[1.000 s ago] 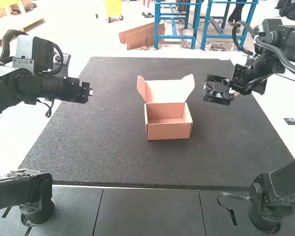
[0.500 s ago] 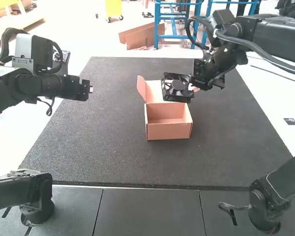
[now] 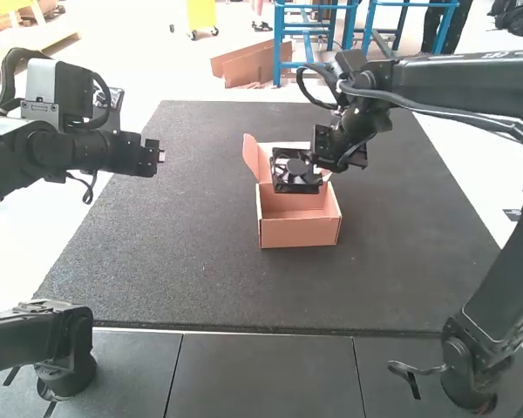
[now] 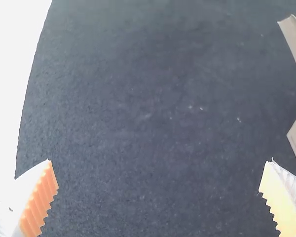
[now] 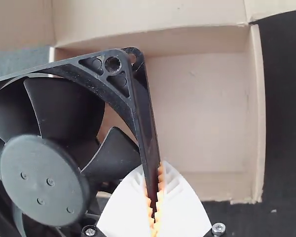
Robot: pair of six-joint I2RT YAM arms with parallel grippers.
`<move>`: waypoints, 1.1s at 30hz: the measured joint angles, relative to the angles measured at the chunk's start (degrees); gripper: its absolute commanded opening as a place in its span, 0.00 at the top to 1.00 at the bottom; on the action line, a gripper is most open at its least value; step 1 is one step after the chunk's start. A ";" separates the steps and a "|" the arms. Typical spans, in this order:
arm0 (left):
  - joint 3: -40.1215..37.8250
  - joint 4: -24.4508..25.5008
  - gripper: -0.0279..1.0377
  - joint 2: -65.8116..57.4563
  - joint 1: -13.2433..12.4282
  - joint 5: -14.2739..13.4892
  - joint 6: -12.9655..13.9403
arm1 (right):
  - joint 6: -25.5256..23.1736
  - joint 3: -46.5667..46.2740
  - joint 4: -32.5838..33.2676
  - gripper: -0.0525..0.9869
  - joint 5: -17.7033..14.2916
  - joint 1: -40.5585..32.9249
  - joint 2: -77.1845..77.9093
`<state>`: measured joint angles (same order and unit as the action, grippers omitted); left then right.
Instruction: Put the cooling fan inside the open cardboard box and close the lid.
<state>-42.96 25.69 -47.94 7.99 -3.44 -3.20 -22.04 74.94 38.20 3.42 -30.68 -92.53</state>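
**High view.** Desk with a black mat (image 3: pixel 200 252). On it stands an open cardboard box (image 3: pixel 298 225), its lid (image 3: pixel 258 155) upright at the far side. The cooling fan (image 3: pixel 295 171) hangs tilted over the box's opening, towards the far rim and in front of the lid. The right tool (image 3: pixel 324 171) pinches the fan's frame at its right edge. The left tool (image 3: pixel 155 157) hovers above the mat, well apart from the box, on its left.

**Left wrist view.** White ribbed fingers (image 4: pixel 34 197) with orange pads are spread wide with nothing between them. Bare mat lies beneath, with a cardboard edge of the box at the side.

**Right wrist view.** The right tool's fingers clamp the fan's thin black frame from both faces. The fan's blades and hub show beside them, and the box's bare inside lies beneath.
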 measured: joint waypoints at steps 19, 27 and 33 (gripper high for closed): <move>0.00 -0.11 0.06 0.00 0.00 0.00 0.00 | 4.61 -0.04 -5.86 0.96 -2.51 0.15 -10.95; -0.79 -0.37 0.06 -1.18 0.00 0.00 0.00 | 6.25 -0.50 -7.06 0.83 -3.30 2.08 -12.57; -2.93 -1.14 0.06 -4.13 0.02 0.00 0.00 | 7.04 0.31 -7.69 0.13 -1.90 2.73 -12.79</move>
<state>-45.89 24.56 -52.07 8.01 -3.44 -3.20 -15.00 75.24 30.50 1.52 -27.94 -105.32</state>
